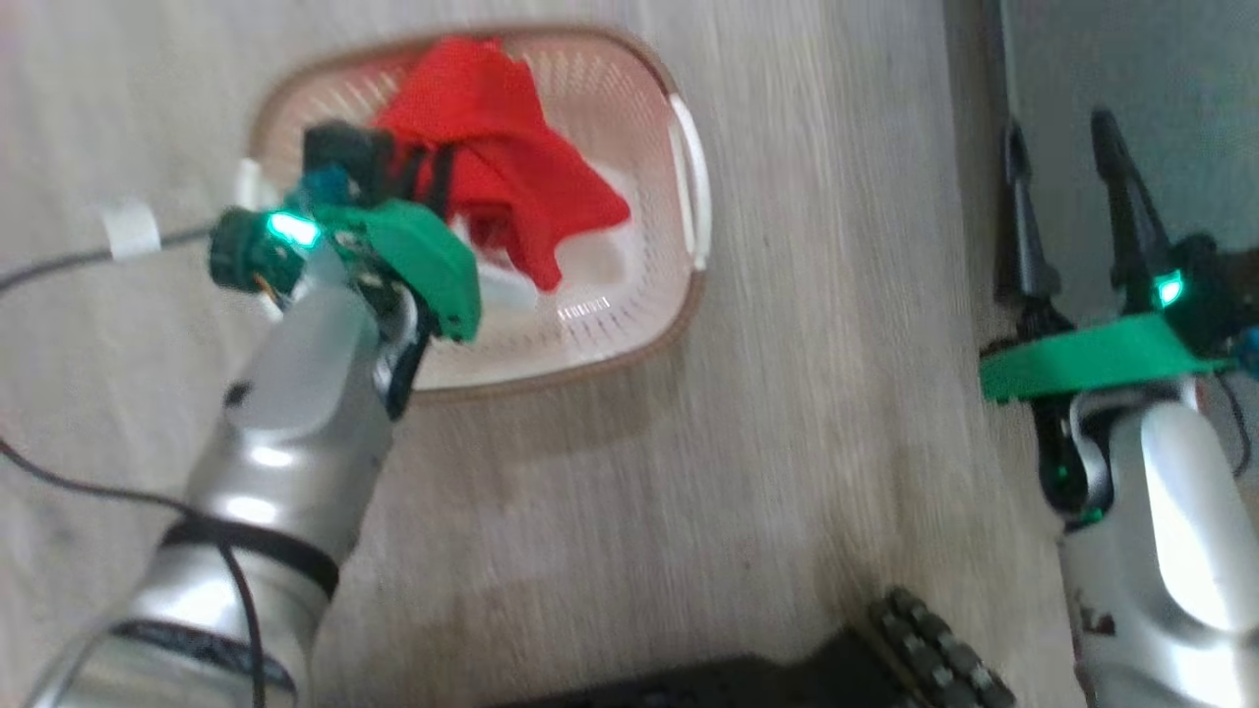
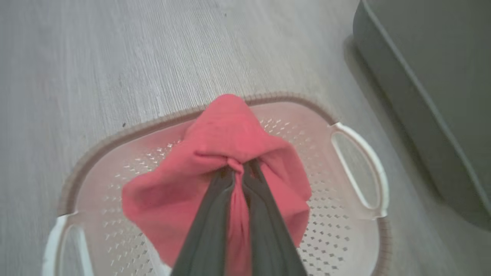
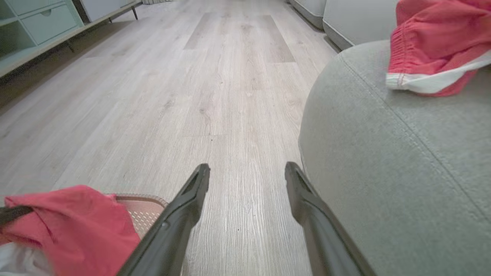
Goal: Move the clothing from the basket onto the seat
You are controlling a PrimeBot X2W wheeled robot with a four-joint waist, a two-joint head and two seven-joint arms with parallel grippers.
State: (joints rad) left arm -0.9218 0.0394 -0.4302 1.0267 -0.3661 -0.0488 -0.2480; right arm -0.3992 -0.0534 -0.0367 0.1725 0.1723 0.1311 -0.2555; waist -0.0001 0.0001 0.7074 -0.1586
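A red piece of clothing [image 1: 502, 162] hangs bunched above the cream basket [image 1: 679, 295], which stands on the wood floor. My left gripper [image 1: 433, 177] is shut on a fold of that clothing [image 2: 230, 138], lifting it over the basket [image 2: 356, 214]; in the left wrist view the dark fingers [image 2: 215, 214] pinch the fabric at their tips. My right gripper [image 1: 1067, 147] stands open at the right, by the grey-green seat [image 3: 402, 161], with nothing between its fingers [image 3: 191, 199]. A second red and white garment [image 3: 433, 50] lies on the seat. The held clothing [image 3: 73, 222] shows at that view's lower left.
Pale wood floor surrounds the basket. The seat's base [image 2: 429, 88] runs along the right. A low pale cabinet [image 3: 42, 27] stands at the far left of the room. A black part of my base [image 1: 885, 659] shows at the bottom of the head view.
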